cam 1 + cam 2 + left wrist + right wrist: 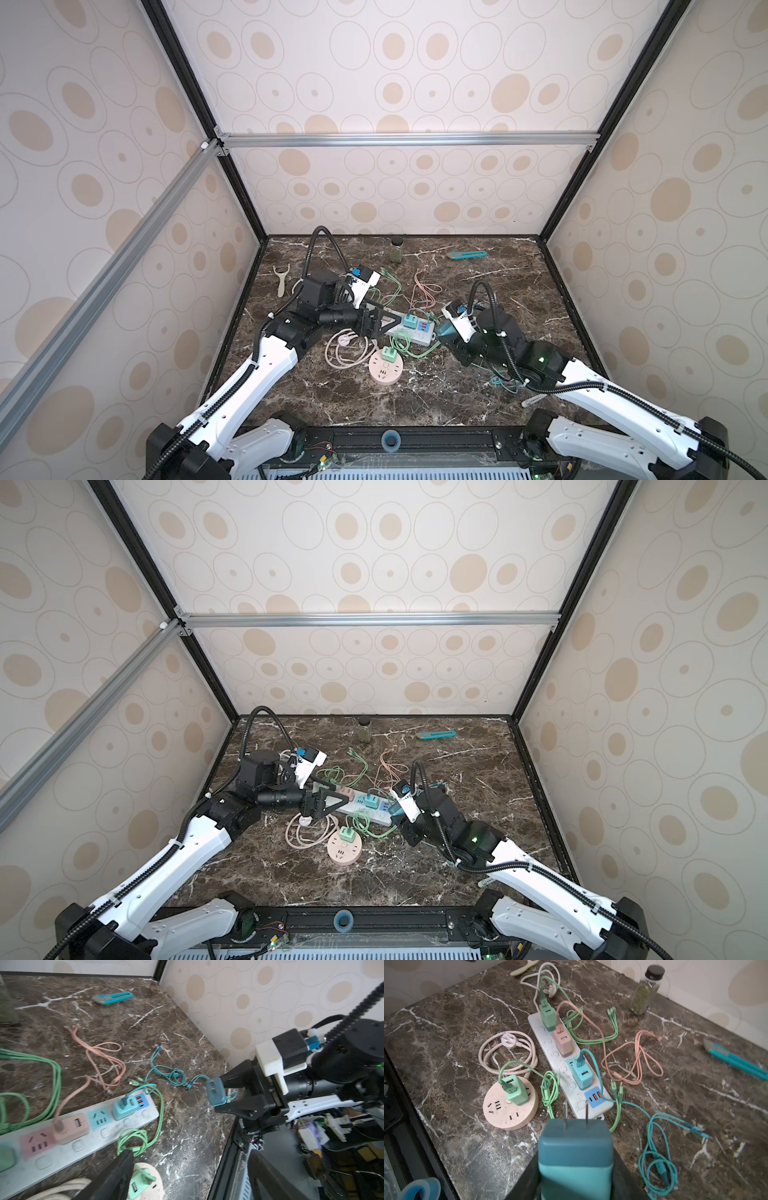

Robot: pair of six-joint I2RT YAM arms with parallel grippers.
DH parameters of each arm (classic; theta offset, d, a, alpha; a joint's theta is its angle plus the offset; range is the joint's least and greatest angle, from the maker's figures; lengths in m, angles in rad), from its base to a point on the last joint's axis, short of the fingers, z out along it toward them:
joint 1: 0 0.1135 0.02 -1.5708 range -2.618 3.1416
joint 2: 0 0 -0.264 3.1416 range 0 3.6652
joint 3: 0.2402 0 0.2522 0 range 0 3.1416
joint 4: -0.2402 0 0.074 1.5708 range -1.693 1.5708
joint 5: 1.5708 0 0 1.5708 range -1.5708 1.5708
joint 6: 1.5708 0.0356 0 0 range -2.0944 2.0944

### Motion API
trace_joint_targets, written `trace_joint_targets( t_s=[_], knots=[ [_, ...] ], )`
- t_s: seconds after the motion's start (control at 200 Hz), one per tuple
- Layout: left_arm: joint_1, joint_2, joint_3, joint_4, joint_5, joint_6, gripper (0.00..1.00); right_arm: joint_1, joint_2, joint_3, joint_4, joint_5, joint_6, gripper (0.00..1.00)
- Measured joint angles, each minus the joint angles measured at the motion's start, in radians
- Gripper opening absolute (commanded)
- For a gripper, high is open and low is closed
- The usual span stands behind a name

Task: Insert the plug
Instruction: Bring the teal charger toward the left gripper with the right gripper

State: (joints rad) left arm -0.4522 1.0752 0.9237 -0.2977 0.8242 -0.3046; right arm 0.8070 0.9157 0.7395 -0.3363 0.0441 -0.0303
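1. Tabletop: dark marble, filling the lower middle of both top views.

2. Right arm: reached in low from the lower right of a top view. The wrist is angled so that the held item is pointed at the strip's right end.

3. Left arm: extended from the lower left, forearm roughly level. The left gripper is held over the strip's left half, its claw spread and empty.

4. Power strip: white, laid across the centre of the frame. Green, pink and light-blue chargers are seated in it, and two free socket faces are shown in the left wrist view.

5. Plug: teal two-tone adapter at lower centre of the frame, kept off the table just beside the strip's near end. It is pinched across its sides by the right gripper, with the pin face left clear. It is judged light and rigid, with a smooth shell that could twist in the claw under an insertion push. A hold across the body, not the trailing cable, is advised.

6. Prongs: two thin metal blades, judged easily bent if met off-square.
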Motion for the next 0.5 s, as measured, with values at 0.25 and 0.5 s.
trace_joint_targets(
  t_s=[0.25,0.5],
  knots=[
    [-0.005,0.0,-0.04,0.091,0.143,-0.089,0.84,0.01,0.0,0.05,0.005,-0.053,-0.211,0.21],
    [-0.047,0.014,-0.05,0.132,0.178,-0.132,0.84,0.049,0.082,0.219,-0.034,-0.063,-0.368,0.22]
  ],
)
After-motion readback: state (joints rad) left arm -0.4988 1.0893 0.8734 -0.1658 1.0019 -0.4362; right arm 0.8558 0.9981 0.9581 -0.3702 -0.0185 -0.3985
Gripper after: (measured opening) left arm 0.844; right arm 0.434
